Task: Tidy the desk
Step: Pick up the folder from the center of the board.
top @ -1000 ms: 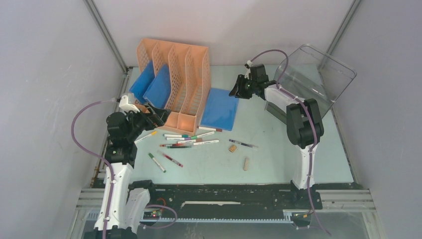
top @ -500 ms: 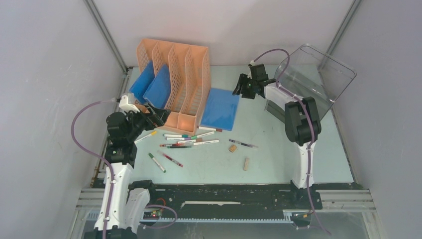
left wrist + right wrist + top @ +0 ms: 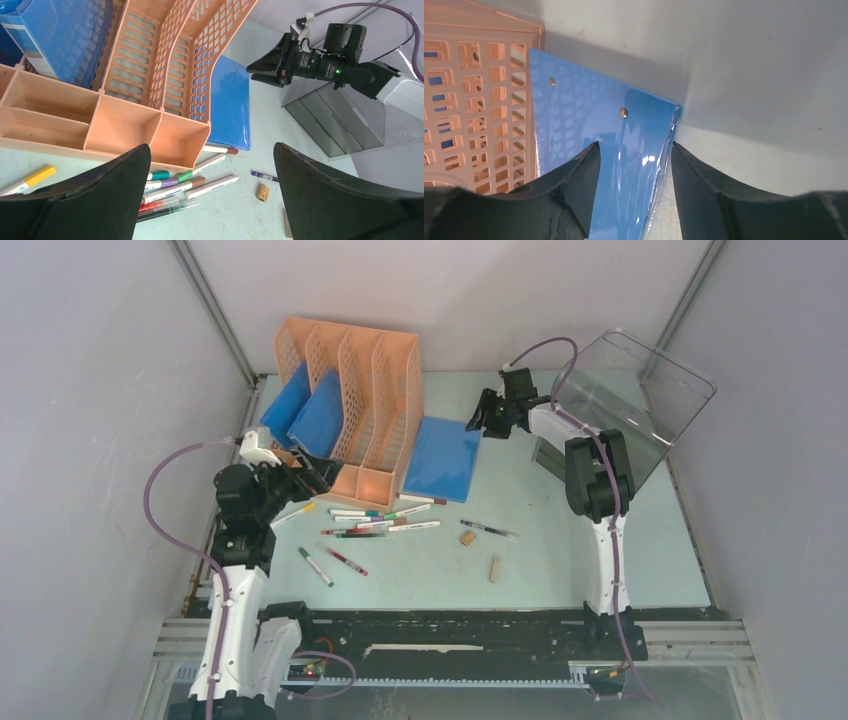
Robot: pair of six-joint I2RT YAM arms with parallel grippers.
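Observation:
The desk (image 3: 560,550) is a pale mint-green tabletop. A blue folder (image 3: 442,458) lies flat on it beside the orange file rack (image 3: 355,400). My right gripper (image 3: 478,420) hovers at the folder's far right corner. In the right wrist view it (image 3: 635,150) stands open, astride the folder's (image 3: 589,120) right edge, with gaps on both sides. My left gripper (image 3: 322,472) stands wide open by the rack's front trays, empty (image 3: 211,150) above a cluster of markers (image 3: 195,182).
Two blue folders (image 3: 305,415) stand in the rack's left slots. Loose markers (image 3: 380,520), a purple pen (image 3: 490,531), a cork (image 3: 467,537) and a wooden stick (image 3: 494,569) lie mid-desk. A clear plastic box (image 3: 630,400) stands tilted at the back right.
My right gripper has shifted slightly right toward the folder's corner and its jaws have widened. The left arm has not moved.

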